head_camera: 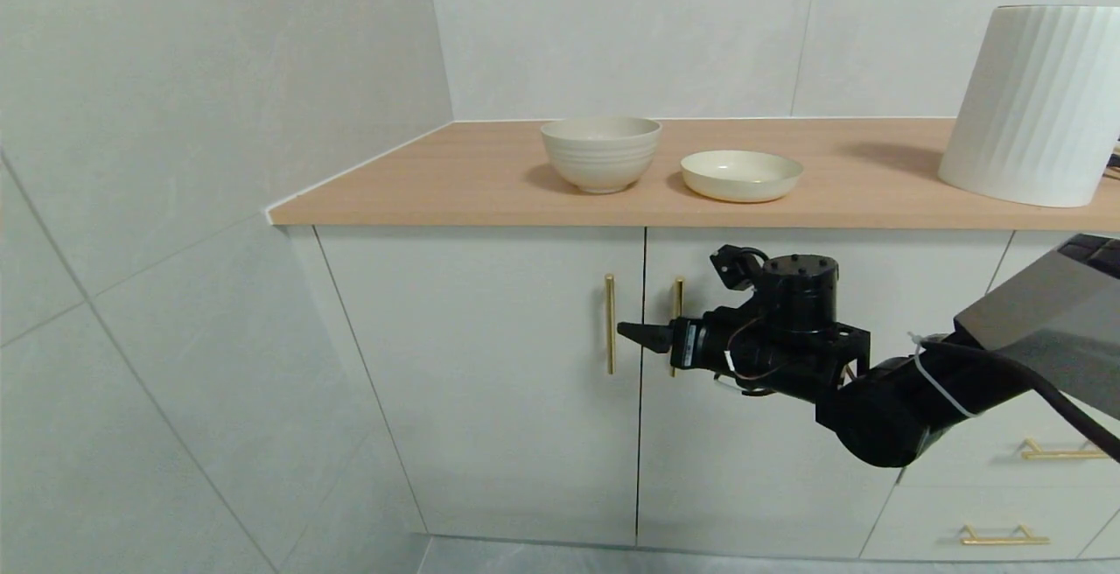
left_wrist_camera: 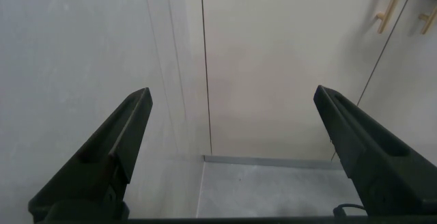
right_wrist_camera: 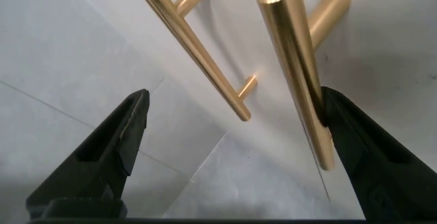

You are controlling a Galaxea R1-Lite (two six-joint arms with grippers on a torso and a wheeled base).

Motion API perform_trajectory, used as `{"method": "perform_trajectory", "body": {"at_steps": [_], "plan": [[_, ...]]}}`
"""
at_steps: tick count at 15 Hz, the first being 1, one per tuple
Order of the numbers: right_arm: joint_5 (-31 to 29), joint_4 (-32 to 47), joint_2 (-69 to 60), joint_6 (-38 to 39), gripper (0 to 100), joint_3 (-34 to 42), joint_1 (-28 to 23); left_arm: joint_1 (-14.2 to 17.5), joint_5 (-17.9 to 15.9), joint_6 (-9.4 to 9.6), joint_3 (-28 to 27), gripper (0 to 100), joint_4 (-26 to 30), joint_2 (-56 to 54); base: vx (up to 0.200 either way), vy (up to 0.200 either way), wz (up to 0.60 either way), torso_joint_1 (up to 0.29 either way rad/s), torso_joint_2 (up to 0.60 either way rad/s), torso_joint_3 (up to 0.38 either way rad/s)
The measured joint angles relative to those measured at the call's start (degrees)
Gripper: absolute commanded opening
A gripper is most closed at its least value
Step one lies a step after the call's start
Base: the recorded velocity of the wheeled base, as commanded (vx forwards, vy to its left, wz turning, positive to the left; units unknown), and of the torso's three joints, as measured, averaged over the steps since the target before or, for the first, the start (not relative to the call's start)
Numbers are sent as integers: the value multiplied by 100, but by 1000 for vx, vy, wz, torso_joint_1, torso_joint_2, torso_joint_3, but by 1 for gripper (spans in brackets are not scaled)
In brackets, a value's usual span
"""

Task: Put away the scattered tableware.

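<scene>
A cream bowl [head_camera: 600, 152] is sitting upright on the wooden desk [head_camera: 437, 180], towards its left part and set back from the front edge. A shallow dish [head_camera: 741, 175] of the same cream colour is resting just beside the bowl on the robot's right, apart from it. Well off to the right on the same desk, a ribbed white container [head_camera: 1032, 106] is standing upright.

Below the desk, two pale cabinet doors [head_camera: 481, 381] are meeting at a vertical seam, each carrying an upright gold handle next to that seam: the left door handle [head_camera: 610, 324] and the right door handle [head_camera: 676, 298].

The right tool [head_camera: 634, 334] is hovering in front of the doors at handle height, its tip lying between the two handles in the head view. In the right wrist view this tool [right_wrist_camera: 233, 98] is spread wide and gripping nothing. Both gold bars are showing between its fingers, and the nearer bar [right_wrist_camera: 293, 67] is running close against one finger [right_wrist_camera: 369, 156]; contact cannot be made out.

The left tool [left_wrist_camera: 232, 115] is hanging low beside the cabinet, likewise released and holding nothing, facing the cabinet's lower part, the tiled wall [left_wrist_camera: 75, 53] and the grey floor [left_wrist_camera: 266, 190].

Farther right, gold drawer handles [head_camera: 1054, 450] are showing under the arm.
</scene>
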Motion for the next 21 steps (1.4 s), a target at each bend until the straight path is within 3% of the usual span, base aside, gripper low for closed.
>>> {"method": "perform_trajectory", "body": {"at_steps": [10, 13, 21], "plan": [[827, 60, -474, 210, 100, 546, 5, 0, 1, -5, -2, 100, 2, 0, 0, 0, 0, 0, 0, 0], [1229, 0, -780, 205, 100, 1080, 5, 0, 0, 0, 0, 100, 0, 0, 0, 0, 0, 0, 0, 0], [1458, 0, -1965, 221, 100, 2420, 48, 0, 0, 43, 0, 100, 2, 0, 0, 0, 0, 0, 0, 0]]}}
